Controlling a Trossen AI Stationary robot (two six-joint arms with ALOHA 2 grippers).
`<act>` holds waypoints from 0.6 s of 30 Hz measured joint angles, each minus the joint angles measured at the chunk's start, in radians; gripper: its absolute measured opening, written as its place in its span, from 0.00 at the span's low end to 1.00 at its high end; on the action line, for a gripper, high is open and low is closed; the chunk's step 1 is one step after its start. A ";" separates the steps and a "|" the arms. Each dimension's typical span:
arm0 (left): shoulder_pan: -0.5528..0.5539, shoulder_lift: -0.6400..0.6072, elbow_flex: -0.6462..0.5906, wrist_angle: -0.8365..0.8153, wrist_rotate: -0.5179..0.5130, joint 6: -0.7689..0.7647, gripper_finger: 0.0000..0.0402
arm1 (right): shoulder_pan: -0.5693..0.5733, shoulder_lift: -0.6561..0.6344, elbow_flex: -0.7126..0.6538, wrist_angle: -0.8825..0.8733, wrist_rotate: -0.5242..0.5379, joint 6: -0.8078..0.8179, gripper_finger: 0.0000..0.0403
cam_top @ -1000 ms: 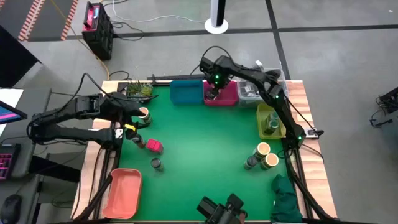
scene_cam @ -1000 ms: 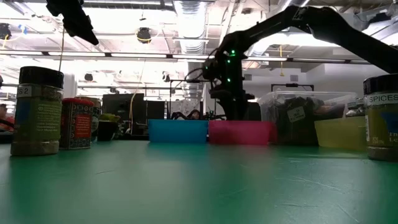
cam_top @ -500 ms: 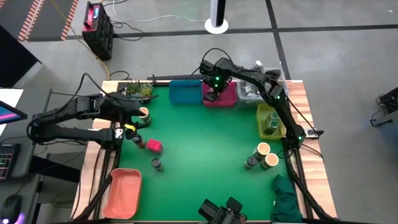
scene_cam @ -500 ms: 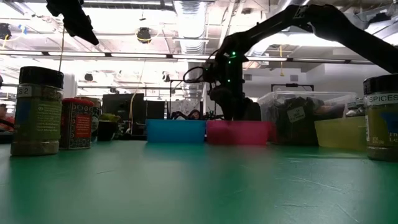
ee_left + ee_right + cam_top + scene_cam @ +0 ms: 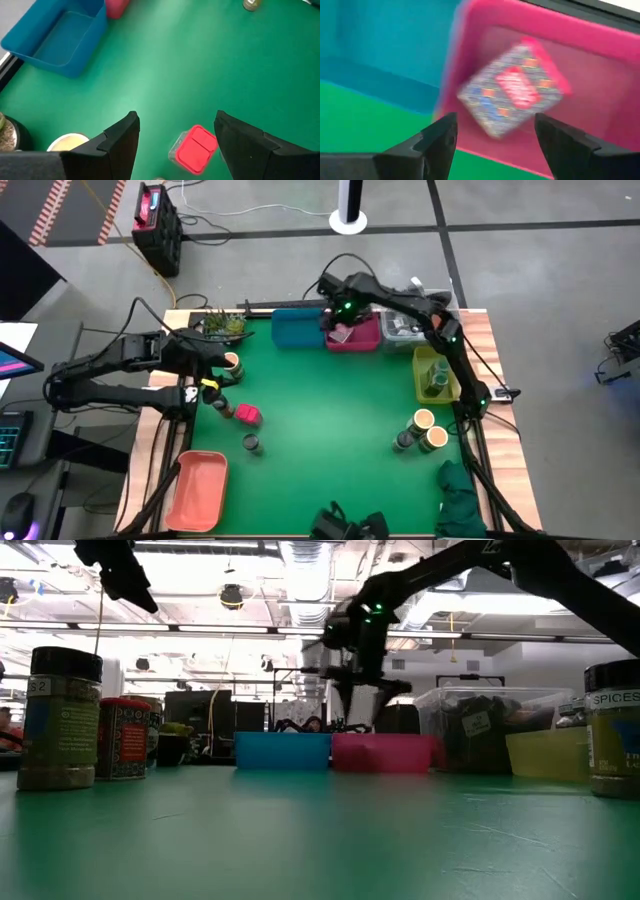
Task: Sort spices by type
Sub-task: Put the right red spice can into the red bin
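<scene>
My right gripper (image 5: 495,120) (image 5: 335,326) hangs open above the pink bin (image 5: 362,335) at the table's far edge. A grey patterned pack (image 5: 514,92) with a red label lies flat on that bin's floor, below the fingers and apart from them. My left gripper (image 5: 176,120) (image 5: 213,362) waits open near the table's left edge, above a tan-topped jar (image 5: 232,362) and a pink pack (image 5: 195,150). Two dark-lidded jars (image 5: 220,404) (image 5: 251,443) stand near that pack. Two tan-topped jars (image 5: 423,420) (image 5: 436,437) and a dark jar (image 5: 404,442) stand at the right. A green jar (image 5: 435,380) stands in the yellow bin (image 5: 421,362).
A blue bin (image 5: 300,328) sits left of the pink one and a clear tub of clutter (image 5: 400,328) right of it. A potted plant (image 5: 225,325) is at the far left corner. An orange tray (image 5: 197,488) and a green cloth (image 5: 462,500) lie at the near corners.
My right gripper has risen out of the pink bin and shifted a little toward the table's left. The patterned pack stays lying in the bin.
</scene>
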 joint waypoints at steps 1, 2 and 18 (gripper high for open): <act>0.000 0.000 0.000 -0.002 0.011 0.004 0.61 | 0.012 0.002 0.000 0.024 0.009 0.031 0.72; 0.000 0.000 0.000 -0.004 0.018 0.012 0.61 | 0.023 0.003 0.000 0.050 0.017 0.060 0.73; 0.000 0.000 0.000 -0.008 0.040 0.082 0.61 | 0.046 0.004 0.000 -0.001 0.114 0.584 0.94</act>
